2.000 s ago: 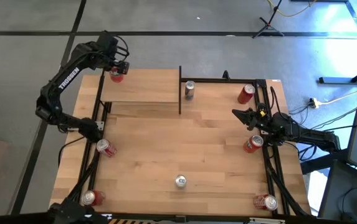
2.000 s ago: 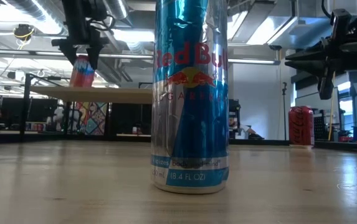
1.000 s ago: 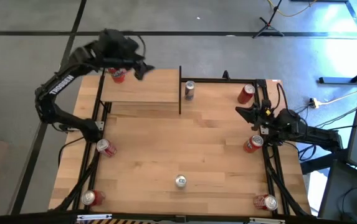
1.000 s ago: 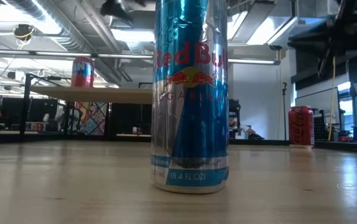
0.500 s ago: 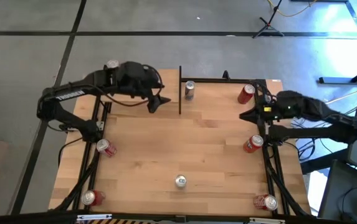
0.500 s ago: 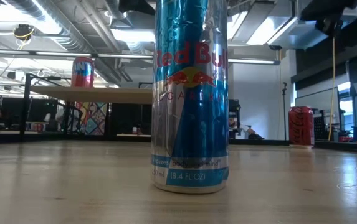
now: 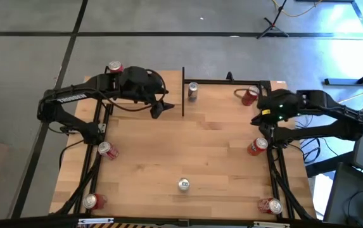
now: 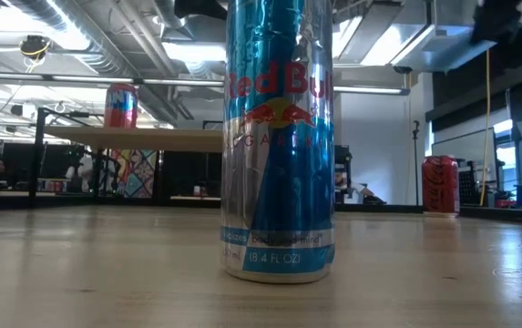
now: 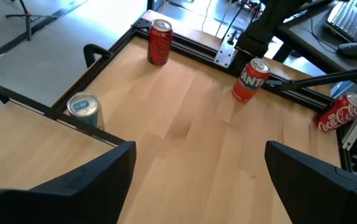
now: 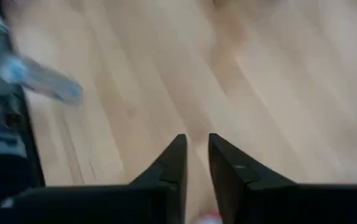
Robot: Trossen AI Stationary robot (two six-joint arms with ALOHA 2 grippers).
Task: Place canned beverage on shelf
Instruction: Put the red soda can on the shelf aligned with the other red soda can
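Red can (image 7: 114, 67) on shelf (image 8: 142, 134) | left gripper (image 7: 160, 106) released | right gripper (image 10: 195, 158) nearly clenched, empty

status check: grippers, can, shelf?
Left gripper open, empty, over the small light-wood shelf. Right gripper nearly shut, empty, at table's right edge. Red soda can upright on shelf's far-left corner.

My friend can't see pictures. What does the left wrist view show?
The left tool's two dark fingers stand wide apart, holding nothing, above a wooden table. Beyond them stand a silver can, a red can and an orange can; a Coca-Cola can stands upright too.
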